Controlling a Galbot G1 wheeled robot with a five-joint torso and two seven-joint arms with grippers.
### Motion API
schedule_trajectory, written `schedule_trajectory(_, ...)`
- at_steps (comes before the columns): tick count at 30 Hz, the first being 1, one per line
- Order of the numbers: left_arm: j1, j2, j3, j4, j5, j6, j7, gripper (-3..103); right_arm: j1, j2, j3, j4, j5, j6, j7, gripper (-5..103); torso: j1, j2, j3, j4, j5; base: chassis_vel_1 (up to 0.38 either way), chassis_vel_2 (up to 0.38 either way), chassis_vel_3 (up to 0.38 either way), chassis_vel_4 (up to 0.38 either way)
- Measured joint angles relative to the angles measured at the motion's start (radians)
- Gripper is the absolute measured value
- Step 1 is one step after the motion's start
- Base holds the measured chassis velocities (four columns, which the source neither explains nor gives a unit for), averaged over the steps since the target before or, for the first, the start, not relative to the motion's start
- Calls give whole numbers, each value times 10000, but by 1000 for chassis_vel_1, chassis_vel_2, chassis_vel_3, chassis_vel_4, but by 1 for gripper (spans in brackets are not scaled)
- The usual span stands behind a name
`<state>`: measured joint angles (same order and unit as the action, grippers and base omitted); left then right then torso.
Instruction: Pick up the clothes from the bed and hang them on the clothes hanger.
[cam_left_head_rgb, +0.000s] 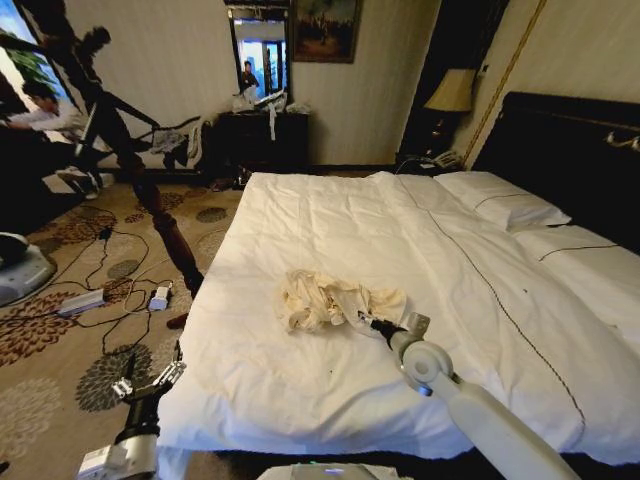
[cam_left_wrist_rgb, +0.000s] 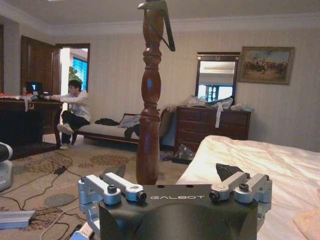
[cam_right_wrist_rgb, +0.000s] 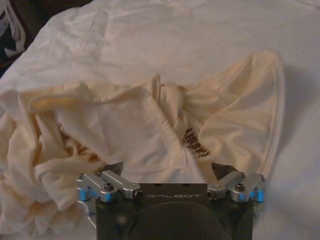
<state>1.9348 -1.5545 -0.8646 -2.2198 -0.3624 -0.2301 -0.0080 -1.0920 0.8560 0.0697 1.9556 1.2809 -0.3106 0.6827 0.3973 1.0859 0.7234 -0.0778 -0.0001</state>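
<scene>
clothes (cam_left_head_rgb: 335, 300): crumpled at frame centre on bed (cam_left_head_rgb: 300, 390) | right tool (cam_left_head_rgb: 372, 323): at their lower-right edge, spread wide | left tool (cam_left_head_rgb: 150, 382): lower left, wide, idle

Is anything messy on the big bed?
Yes. The clothes lie crumpled in a heap on the otherwise smooth bed, with the open right gripper at their edge. The left gripper waits beside the bed.

The clothes (cam_left_head_rgb: 335, 300) lay crumpled on the bed (cam_left_head_rgb: 300, 390), near its front edge and toward its left side. The right gripper (cam_left_head_rgb: 372, 324) was at the right edge of the clothes, its open jaws over the cloth. The left gripper (cam_left_head_rgb: 148, 382) hung beside the left edge of the bed, above the carpet (cam_left_head_rgb: 60, 390). A wooden post (cam_left_head_rgb: 150, 190) stood farther left, with the pillows (cam_left_head_rgb: 500, 205) at the far right.
</scene>
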Motion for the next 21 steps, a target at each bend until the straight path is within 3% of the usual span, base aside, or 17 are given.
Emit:
schedule_trajectory(5, 87, 46, -81, -35, -105, -94, 0, 100, 128, 64, -201, -199, -159, -16, 12, 80, 1, 0, 0, 0, 0, 0, 0, 0, 0)
schedule_trajectory(7, 109, 48, -97, 9, -122, -170, -1, 100, 174, 66, -241, -217, -165, -16, 14, 70, 0, 0, 0, 0, 0, 0, 0, 0, 0)
schedule_trajectory(10, 112, 41, -100, 67, -132, -225, -1, 100, 202, 61, -263, -221, -165, -16, 15, 64, 0, 0, 0, 0, -1, 0, 0, 0, 0)
schedule_trajectory(21, 95, -35, -39, 132, -130, -285, -2, 100, 153, -171, -382, -336, -761, -13, 11, 21, 0, -2, 0, -1, 1, 0, 0, 0, 0)
